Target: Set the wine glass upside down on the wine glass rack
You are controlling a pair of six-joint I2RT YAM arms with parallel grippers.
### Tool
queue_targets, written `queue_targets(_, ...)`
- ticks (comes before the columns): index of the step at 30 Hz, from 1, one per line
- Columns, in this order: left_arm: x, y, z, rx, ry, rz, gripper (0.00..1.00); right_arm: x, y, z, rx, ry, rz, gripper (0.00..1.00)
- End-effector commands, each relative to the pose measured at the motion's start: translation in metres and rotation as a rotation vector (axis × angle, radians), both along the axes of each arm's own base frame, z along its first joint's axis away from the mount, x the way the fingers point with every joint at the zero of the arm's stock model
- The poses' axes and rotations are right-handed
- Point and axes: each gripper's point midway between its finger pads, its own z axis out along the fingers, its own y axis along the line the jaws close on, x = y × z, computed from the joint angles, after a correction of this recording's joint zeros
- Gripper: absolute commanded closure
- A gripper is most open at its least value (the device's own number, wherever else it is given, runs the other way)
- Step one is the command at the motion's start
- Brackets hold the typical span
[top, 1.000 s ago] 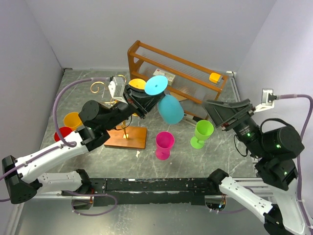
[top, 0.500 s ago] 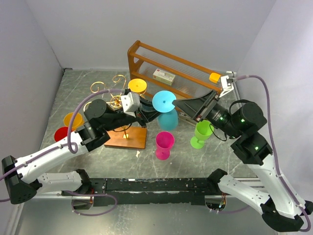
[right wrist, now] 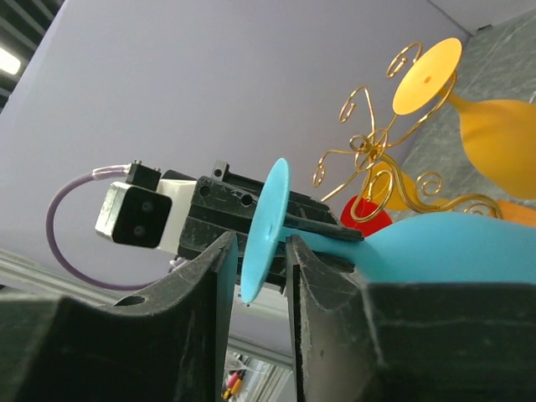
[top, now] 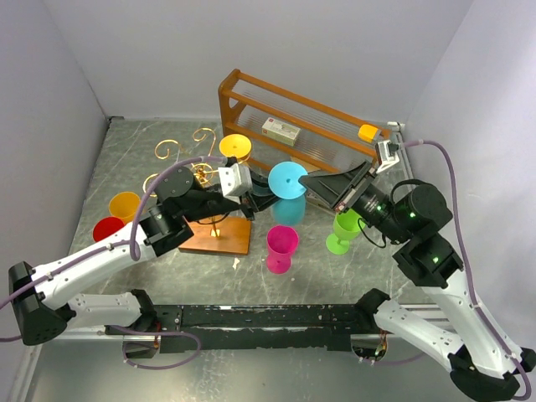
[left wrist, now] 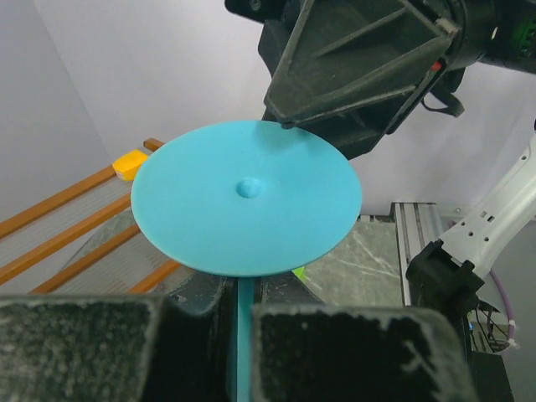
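Since a second ago the right arm has moved in a little from the right, and the carried glass has turned from tilted to foot-up.

Top view: the left end effector (top: 254,191) is clamped on the stem of a turquoise plastic wine glass (top: 287,209). The glass is held above the grey counter (top: 126,155), with its foot disc uppermost and its bowl below. The right end effector (top: 311,181) reaches the disc's rim. The gold wire wine glass rack (top: 194,159) stands just to the glass's left, on the left arm's side, and a yellow glass (top: 235,146) hangs on it.

Left wrist view: the stem rises between closed fingers. The disc faces the camera, and the right end effector is touching or just behind its far edge.

Right wrist view: the jaws straddle the disc's edge. They do not pinch it yet.
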Motion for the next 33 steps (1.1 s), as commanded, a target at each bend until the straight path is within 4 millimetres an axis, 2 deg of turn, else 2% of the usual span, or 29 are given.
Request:
queue_targets(1, -0.005, -0.004, 0.014, -0.004, -0.045, -0.035, 0.93, -0.002, -0.005, -0.007, 0.019, 0.048, -0.016, 0.73)
queue_targets(10, -0.013, -0.003, 0.013, -0.008, -0.042, -0.071, 0.93, -0.004, 0.001, -0.009, 0.021, 0.073, 0.022, 0.9)
queue_targets(14, -0.014, -0.002, 0.012, -0.009, -0.033, -0.074, 0.93, -0.005, 0.004, -0.012, 0.039, 0.091, 0.039, 1.0)
queue_targets(16, -0.014, -0.001, 0.012, -0.014, -0.02, -0.067, 0.87, -0.004, 0.003, -0.012, 0.048, 0.098, 0.034, 1.0)
queue_targets(21, -0.008, 0.005, 0.011, -0.005, 0.051, -0.017, 0.53, 0.001, 0.001, -0.007, 0.076, 0.116, 0.008, 1.0)
queue_targets(23, -0.005, 0.01, 0.01, 0.002, 0.082, 0.014, 0.45, 0.005, 0.0, -0.007, 0.084, 0.126, -0.011, 1.0)
queue_targets(27, -0.002, 0.026, 0.007, 0.007, 0.133, 0.084, 0.35, 0.017, -0.004, -0.013, 0.083, 0.166, -0.077, 1.0)
queue_targets(33, -0.005, 0.054, 0.008, -0.005, 0.19, 0.159, 0.32, 0.032, -0.013, -0.023, 0.079, 0.214, -0.171, 1.0)
